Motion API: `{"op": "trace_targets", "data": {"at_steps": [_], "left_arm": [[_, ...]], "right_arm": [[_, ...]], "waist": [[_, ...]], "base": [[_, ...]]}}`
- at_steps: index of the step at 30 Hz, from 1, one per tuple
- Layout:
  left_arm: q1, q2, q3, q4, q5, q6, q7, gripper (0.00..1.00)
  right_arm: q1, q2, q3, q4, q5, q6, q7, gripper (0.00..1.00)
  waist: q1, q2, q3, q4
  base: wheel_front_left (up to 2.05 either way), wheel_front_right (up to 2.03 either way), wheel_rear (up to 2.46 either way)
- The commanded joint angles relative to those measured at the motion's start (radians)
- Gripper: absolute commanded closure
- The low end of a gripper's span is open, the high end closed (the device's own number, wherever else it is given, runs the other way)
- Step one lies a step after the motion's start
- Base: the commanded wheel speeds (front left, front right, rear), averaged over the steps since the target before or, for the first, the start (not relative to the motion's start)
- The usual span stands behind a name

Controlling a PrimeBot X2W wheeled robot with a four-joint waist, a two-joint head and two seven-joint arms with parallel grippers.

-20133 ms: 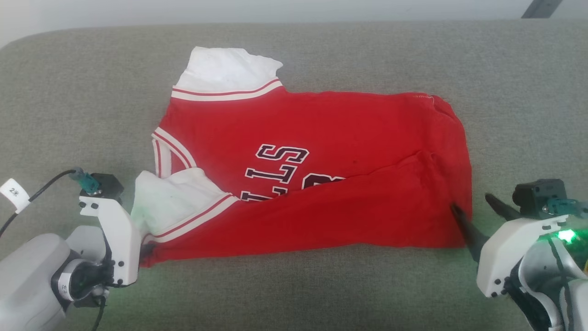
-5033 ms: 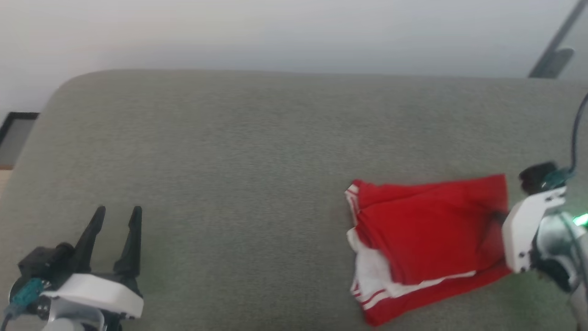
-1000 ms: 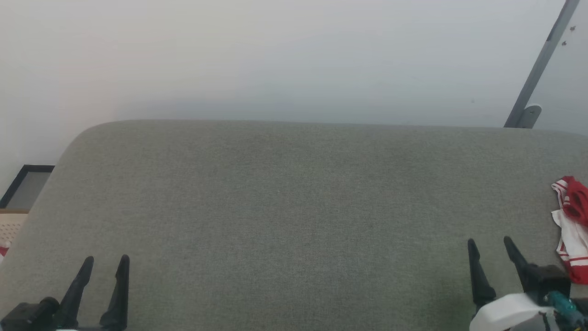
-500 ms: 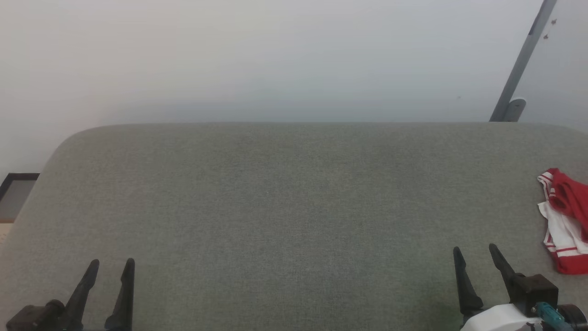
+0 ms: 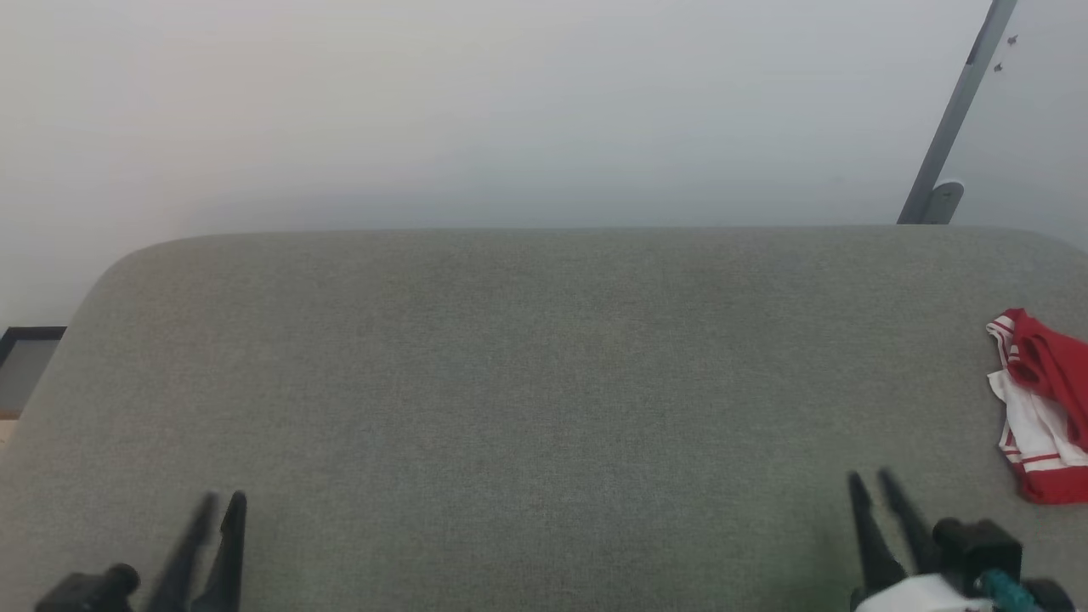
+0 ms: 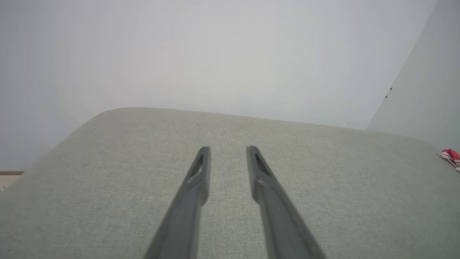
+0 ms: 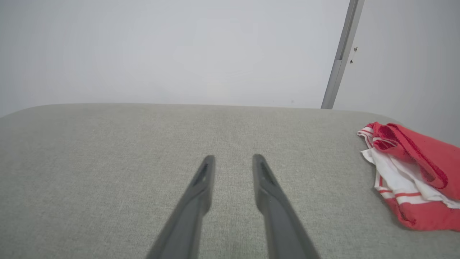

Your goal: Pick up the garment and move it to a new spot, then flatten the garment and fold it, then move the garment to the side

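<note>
The garment [image 5: 1041, 408] is cut by the right edge in the head view and in the right wrist view, so its right part is not seen. In the left wrist view it is a tiny red-white piece at the far right edge. In the head view the left jaws and the right jaws are blurred and cut by the bottom edge.

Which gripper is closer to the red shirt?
Right. The right gripper sits close beside the shirt, on its left; the left gripper is far away at the opposite side.

lab: padded table [image 5: 544, 357], blank wall [image 5: 442, 110]
</note>
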State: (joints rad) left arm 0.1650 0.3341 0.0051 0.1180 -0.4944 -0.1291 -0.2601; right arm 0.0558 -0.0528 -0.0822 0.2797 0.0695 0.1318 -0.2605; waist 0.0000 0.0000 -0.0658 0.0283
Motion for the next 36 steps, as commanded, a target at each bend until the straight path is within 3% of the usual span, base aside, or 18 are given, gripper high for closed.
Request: {"op": "trace_targets", "data": {"at_steps": [1,36], "left_arm": [[0.000,-0.005,-0.002,0.005,-0.003,0.000,0.001,1.00],[-0.114,-0.115,0.040,0.055,-0.454,-0.001,0.149,1.00]], "right_arm": [[0.001,0.000,-0.001,0.006,0.004,0.000,0.002,1.00],[-0.068,0.001,-0.014,-0.012,0.623,-0.001,0.153,1.00]], "waist": [[0.0000,0.0000,0.000,0.000],[0.0000,0.0000,0.019,-0.008]], "base": [[0.00,0.00,0.00],[0.00,0.00,0.00]]}}
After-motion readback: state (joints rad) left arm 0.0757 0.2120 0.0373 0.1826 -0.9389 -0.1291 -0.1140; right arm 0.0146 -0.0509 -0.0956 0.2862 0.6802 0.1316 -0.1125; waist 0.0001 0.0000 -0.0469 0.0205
